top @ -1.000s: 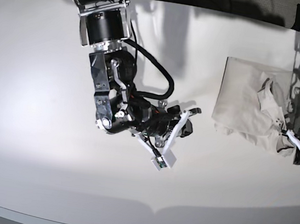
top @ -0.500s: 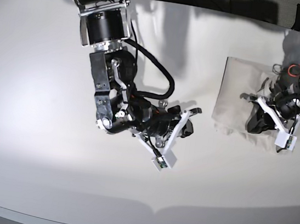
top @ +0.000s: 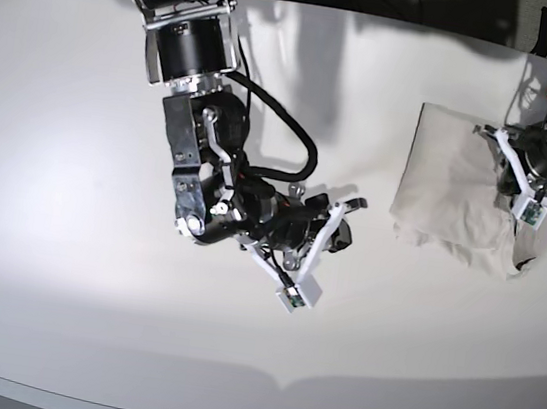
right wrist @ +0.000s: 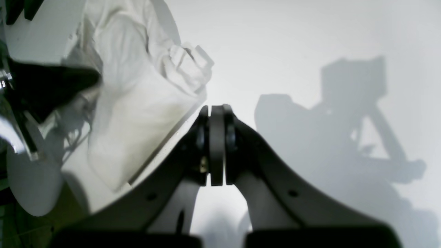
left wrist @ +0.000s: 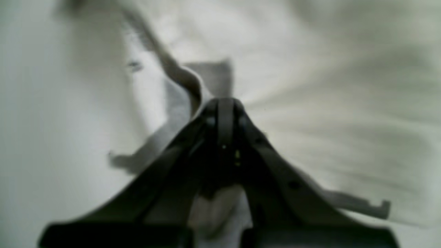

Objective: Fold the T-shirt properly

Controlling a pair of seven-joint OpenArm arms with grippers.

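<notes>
The wide white tabletop [top: 74, 188] is taken as the landmark throughout. Towards the middle of that tabletop, at the left of the base view, the right gripper [top: 338, 213] is seen held raised and tilted, its black-and-white jaws pressed together with nothing between them; in the right wrist view the closed right gripper tips [right wrist: 216, 113] are seen over bare surface, with cloth only near. At the far right end of the tabletop, close to its back edge, the pale beige short-sleeved cotton T-shirt [top: 451, 198] is found folded into a mostly flat packet with a rumpled edge, its lower right corner sagging and uneven. The left gripper [top: 530, 188] is placed over the right side of that packet; in the left wrist view the left gripper jaws are seen closed and pressed to the fabric [left wrist: 344, 103], but whether a fold of cloth is pinched cannot be told through the blur.

The step in hand is judged to be the tidying or flattening of the packet. It would be done best if only the top layer were taken near an edge, drawn outward low and slowly along the tabletop, and the rumpled corner smoothed before any further fold is laid. The idle right arm could be brought across to pin the near edge, so that the whole shirt is not dragged.
</notes>
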